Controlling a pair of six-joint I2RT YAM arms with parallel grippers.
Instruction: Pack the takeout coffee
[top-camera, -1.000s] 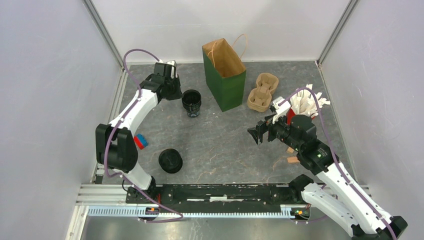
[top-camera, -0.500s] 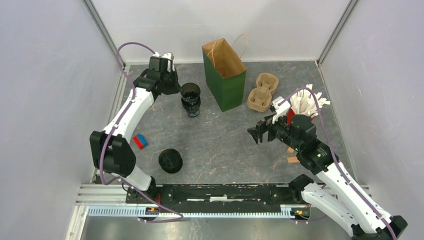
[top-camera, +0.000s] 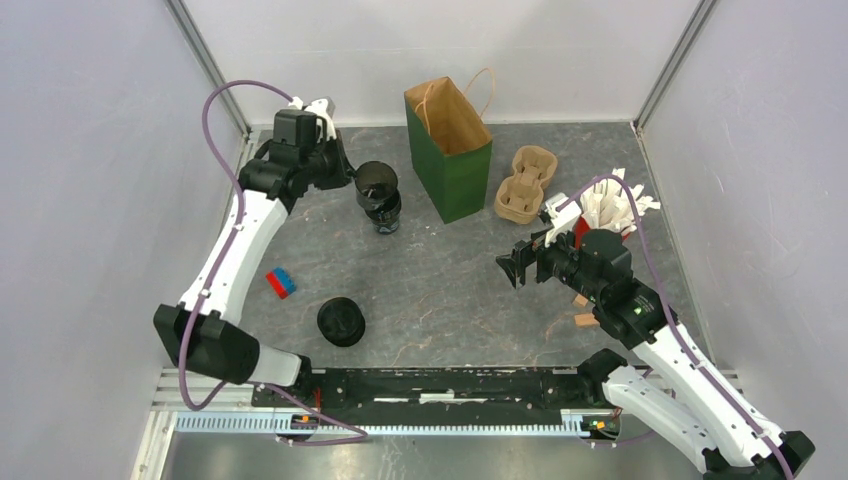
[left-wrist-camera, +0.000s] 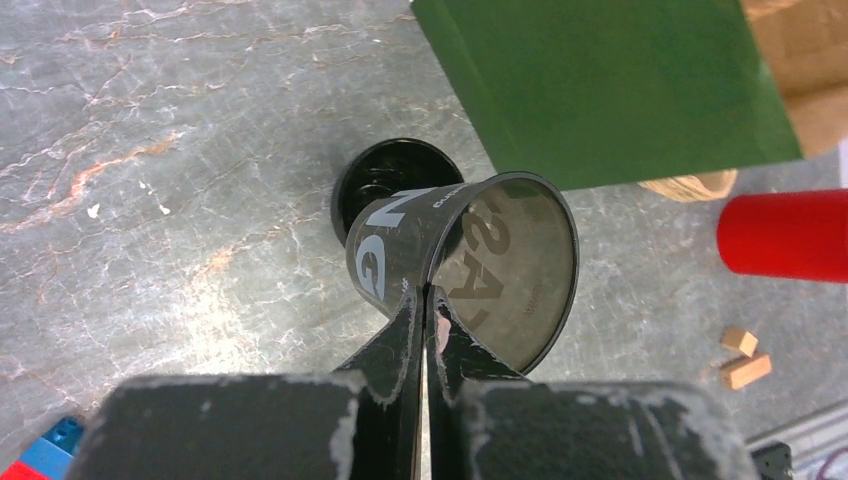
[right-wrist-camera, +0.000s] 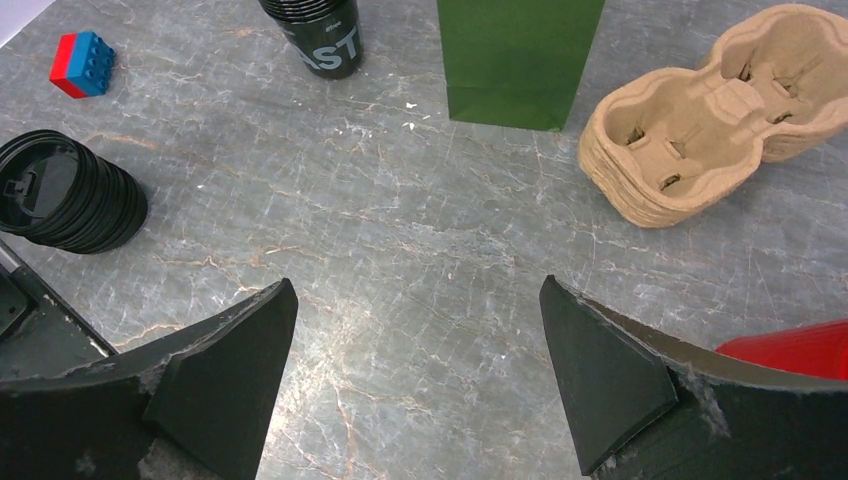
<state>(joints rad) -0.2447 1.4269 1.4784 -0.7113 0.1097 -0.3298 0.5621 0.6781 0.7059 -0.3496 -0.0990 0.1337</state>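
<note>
Lying between white walls (top-camera: 90, 150), grey marbled tabletop (top-camera: 450, 290); left end effector (left-wrist-camera: 428, 300) pinches black cup (left-wrist-camera: 392, 250) rim, right end effector (right-wrist-camera: 415, 288) gapes empty.

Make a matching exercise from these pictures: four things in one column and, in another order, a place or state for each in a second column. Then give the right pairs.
1. smoky see-through black plastic cup without lid
2. green paper bag
3. stack of round black plastic lids
4. tan moulded-pulp cup carrier

A. on the grey table, far from the bag, no gripper touching it
B. tilted, pinched at its rim by the shut left gripper
C. standing upright, mouth open
D. lying beside the bag, on its right in the top view

Pairs: 1-B, 2-C, 3-A, 4-D
</note>
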